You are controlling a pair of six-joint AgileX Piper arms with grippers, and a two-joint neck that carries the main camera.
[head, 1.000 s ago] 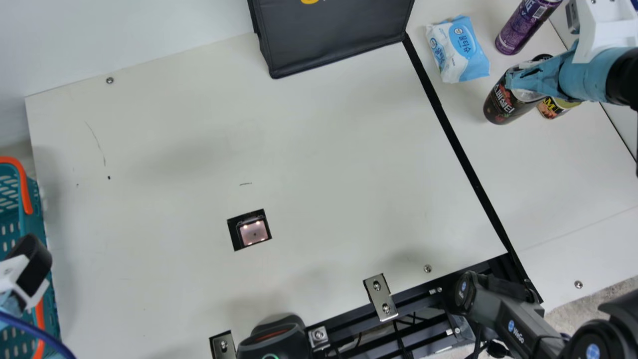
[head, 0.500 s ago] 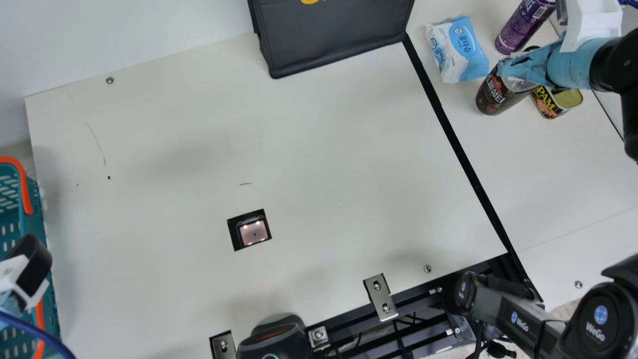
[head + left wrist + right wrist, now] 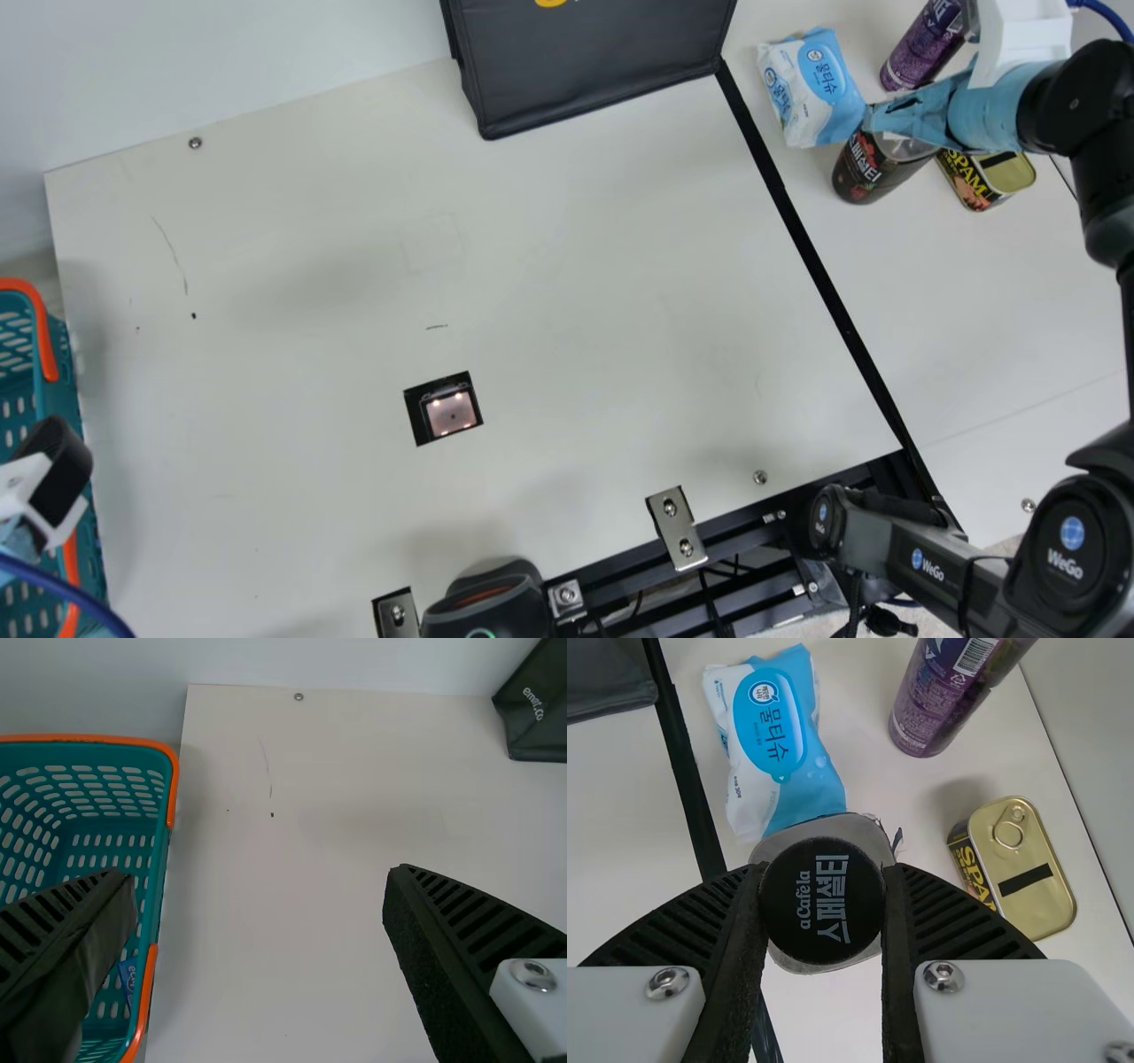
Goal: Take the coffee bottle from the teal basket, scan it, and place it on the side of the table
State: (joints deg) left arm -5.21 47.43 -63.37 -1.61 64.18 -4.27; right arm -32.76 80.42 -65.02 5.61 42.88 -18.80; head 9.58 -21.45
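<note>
Placing step in hand, by my reading; scan presumably done, though nothing here confirms it. Right claw (image 3: 824, 873) clamped on the black cap of the coffee bottle (image 3: 859, 173), a pad against either side. Bottle is over the side part of the desk (image 3: 1001, 337), past the black strip (image 3: 824, 275), well apart from the scanner window (image 3: 452, 412). Cannot tell whether its base bears on the surface. Neighbours close: wipes pack (image 3: 806, 93) just beside, purple container (image 3: 917, 53) and meat tin (image 3: 1010, 173) near. Left claw (image 3: 259, 877) spread wide, nothing between its fingers, by the teal basket (image 3: 161, 868). Next move: settle the base flat, part the fingers, lift straight up. Risk: a tall bottle let go early could tip, or catch the wipes.
</note>
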